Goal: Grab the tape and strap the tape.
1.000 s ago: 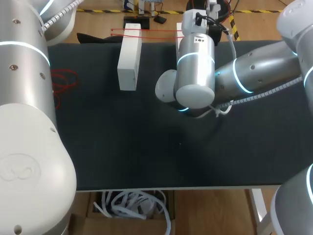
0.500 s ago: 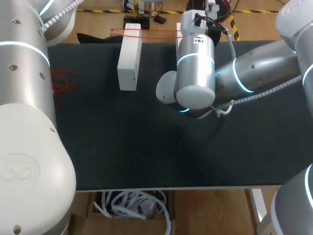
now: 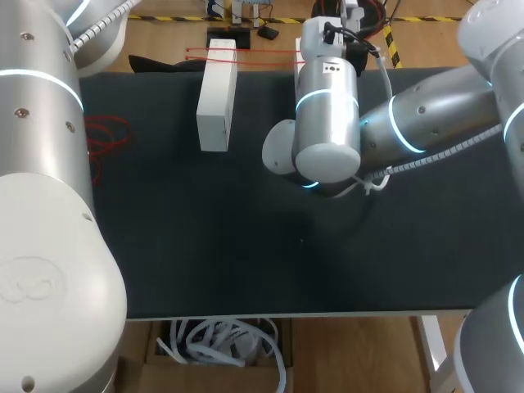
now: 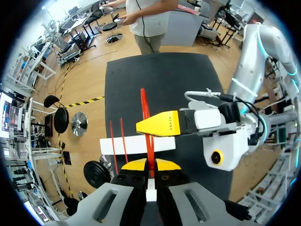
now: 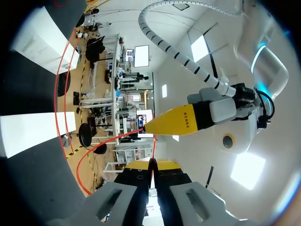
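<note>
The tape is a thin red strap (image 4: 148,136). In the left wrist view it runs from between my left gripper's (image 4: 150,164) shut yellow tips out over a long white box (image 4: 136,145). My right gripper's yellow finger (image 4: 160,125) crosses just ahead of it. In the right wrist view my right gripper (image 5: 153,164) is shut on the same red strap (image 5: 153,146), with my left gripper's yellow finger (image 5: 181,120) close ahead. The strap (image 5: 63,80) loops on past two white boxes (image 5: 37,132). In the head view red strap lines (image 3: 262,51) lie at the far edge, and both grippers are hidden behind my right arm (image 3: 327,123).
A white box (image 3: 217,94) lies lengthwise on the dark table (image 3: 205,246) at the back left of centre. A second one (image 3: 300,70) is mostly hidden by my right arm. Loose red strap (image 3: 106,139) lies at the table's left edge.
My right arm's wrist has edged slightly to the left. Both grippers have stayed shut on the strap.
</note>
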`<move>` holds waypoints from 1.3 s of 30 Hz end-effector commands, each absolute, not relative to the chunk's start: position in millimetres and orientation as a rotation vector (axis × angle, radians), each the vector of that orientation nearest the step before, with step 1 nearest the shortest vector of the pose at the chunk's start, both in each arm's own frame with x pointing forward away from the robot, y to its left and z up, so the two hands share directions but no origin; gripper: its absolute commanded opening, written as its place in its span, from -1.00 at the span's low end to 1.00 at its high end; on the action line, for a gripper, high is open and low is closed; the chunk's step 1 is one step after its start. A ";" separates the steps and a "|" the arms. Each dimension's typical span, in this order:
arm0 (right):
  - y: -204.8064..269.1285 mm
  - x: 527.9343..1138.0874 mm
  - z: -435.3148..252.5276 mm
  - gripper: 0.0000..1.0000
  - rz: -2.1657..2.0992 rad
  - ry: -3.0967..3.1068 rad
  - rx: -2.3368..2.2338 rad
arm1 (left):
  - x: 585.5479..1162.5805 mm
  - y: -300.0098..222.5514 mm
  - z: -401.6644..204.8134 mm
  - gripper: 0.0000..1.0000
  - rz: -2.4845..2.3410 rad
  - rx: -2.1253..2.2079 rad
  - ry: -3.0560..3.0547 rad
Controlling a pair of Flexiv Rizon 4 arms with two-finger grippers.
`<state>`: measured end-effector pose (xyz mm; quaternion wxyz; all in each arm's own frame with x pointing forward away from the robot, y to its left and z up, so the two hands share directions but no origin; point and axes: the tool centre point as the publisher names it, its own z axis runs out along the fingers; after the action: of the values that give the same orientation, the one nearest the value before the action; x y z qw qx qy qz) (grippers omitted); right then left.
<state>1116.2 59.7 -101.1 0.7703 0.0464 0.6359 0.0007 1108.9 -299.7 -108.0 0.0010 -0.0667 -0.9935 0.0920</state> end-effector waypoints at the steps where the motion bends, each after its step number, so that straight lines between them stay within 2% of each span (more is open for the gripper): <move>1: 60.5 1115.6 -95.3 -1.00 0.004 1.388 0.095 | 1109.9 -300.6 -106.9 -1.00 0.282 -0.210 -3.116; 39: 72.8 1112.4 -96.7 -1.00 0.031 1.398 0.076 | 1109.9 -300.6 -106.9 -1.00 0.282 -0.210 -3.116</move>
<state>1114.5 72.4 -100.3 0.7675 0.0359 0.6398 0.0143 1109.0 -299.4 -108.3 0.0010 -0.0666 -0.9935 0.0923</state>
